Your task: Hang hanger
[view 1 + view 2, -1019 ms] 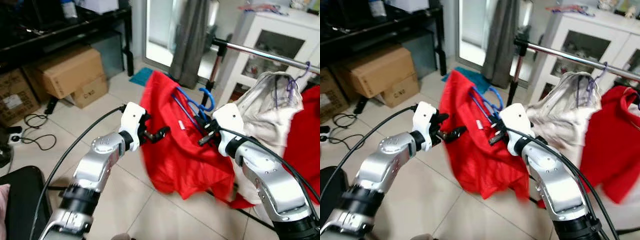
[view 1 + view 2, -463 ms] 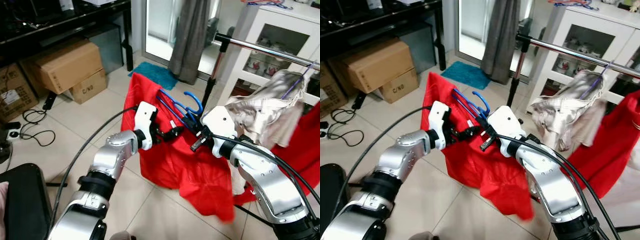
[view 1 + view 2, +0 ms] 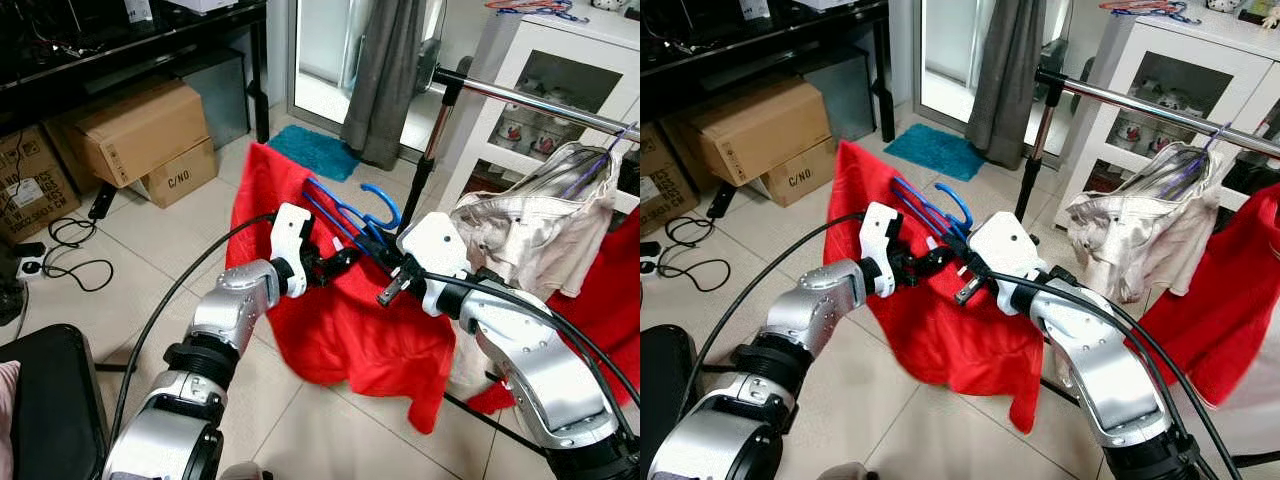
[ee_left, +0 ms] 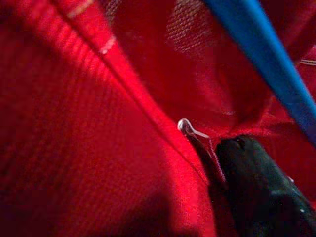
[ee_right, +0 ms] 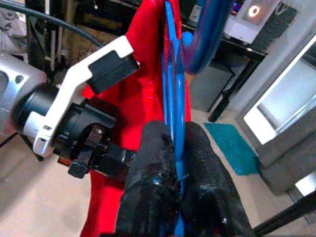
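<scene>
My right pincer sits just right of the middle of the left eye view, its two black fingers pressed together on the shaft of the blue hanger. The hanger rises from that grip toward the upper left, its hook curling back to the right above my wrist. In the right wrist view the blue bar runs straight up from between the fingers.

A red garment is draped on the hanger and falls down the centre of the frame to just above the tiled floor. My left pincer lies just left of the hanger, against the red cloth; one black finger presses into the fabric, but I cannot tell whether that pincer is open or closed (the cloth hides the rest).

A chrome rail crosses the upper right, well apart from the hanger's hook. A pale garment hangs from it on a purple hanger.

At upper left, cardboard boxes stand on the floor under a black desk; the smaller one reads "C/NO". Their contents are hidden. A white glass-door cabinet at upper right holds small crockery.
</scene>
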Available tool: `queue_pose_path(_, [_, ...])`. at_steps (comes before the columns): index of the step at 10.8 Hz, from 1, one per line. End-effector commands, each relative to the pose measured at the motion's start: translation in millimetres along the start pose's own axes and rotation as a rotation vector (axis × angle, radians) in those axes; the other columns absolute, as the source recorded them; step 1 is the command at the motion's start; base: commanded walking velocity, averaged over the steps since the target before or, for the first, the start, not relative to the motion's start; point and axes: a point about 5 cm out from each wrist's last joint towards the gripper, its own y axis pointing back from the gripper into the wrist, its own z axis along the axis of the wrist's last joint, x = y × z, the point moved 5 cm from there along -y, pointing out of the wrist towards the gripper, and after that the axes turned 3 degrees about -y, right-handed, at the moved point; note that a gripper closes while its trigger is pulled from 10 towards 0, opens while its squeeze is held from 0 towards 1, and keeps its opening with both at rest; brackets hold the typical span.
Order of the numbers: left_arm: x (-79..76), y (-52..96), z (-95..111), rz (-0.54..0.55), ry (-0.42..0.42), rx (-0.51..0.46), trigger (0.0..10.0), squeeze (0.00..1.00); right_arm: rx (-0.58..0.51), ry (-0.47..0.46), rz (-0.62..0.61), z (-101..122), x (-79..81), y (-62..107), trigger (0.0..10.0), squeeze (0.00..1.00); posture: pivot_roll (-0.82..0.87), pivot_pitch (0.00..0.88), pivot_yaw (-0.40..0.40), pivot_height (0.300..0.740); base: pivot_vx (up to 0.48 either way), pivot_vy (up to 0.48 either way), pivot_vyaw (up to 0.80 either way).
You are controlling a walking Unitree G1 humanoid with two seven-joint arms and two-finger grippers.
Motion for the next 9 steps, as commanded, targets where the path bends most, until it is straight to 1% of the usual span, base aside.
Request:
queue_pose_path(1, [0.6,-2.4,5.4,0.009,-0.006,-0.012,0.0,0.00,-0.052,0.020,-0.005,13.7,-5.6,1.7,0.0,0.00,-0.01,0.000,-0.058,0.740,0.000,0.000,0.00])
queue_pose_path(5, [3.2,-1.4,-0.2,0.033,-0.021,0.012,0.0,0.00,-0.038,0.023,0.009,9.8,-4.3,1.0,0.0,0.00,-0.01,0.000,-0.067,0.740,0.000,0.000,0.00])
queue_pose_path(7, [0.6,-2.3,2.0,0.027,-0.005,-0.002,0.0,0.00,-0.025,0.026,0.011,7.2,-3.5,1.4,0.0,0.00,-0.01,0.000,-0.066,0.740,0.000,0.000,0.00])
queue_pose_path(9, [2.8,-2.0,4.1,0.045,-0.004,-0.005,0.0,0.00,-0.010,0.032,0.016,4.6,-2.8,1.5,0.0,0.00,-0.01,0.000,-0.069,0.740,0.000,0.000,0.00])
